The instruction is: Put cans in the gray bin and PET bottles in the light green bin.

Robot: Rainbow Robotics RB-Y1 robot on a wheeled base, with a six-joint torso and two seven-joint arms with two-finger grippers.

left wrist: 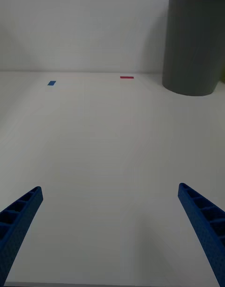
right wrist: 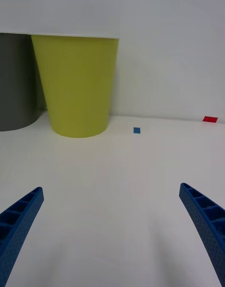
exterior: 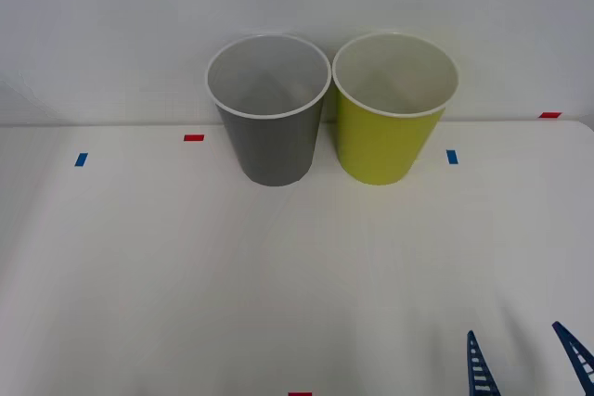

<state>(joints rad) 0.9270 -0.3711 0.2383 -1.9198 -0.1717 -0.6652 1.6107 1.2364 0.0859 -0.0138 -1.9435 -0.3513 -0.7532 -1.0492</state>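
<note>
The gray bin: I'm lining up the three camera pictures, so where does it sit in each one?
Front view: the gray bin stands at the table's far side, left of centre, beside the light green bin.
Right wrist view: its dark wall shows at the picture's edge, partly behind the light green bin.
Left wrist view: it stands far across the table.
Shared landmark: the light green bin, a sliver in the left wrist view.
</note>
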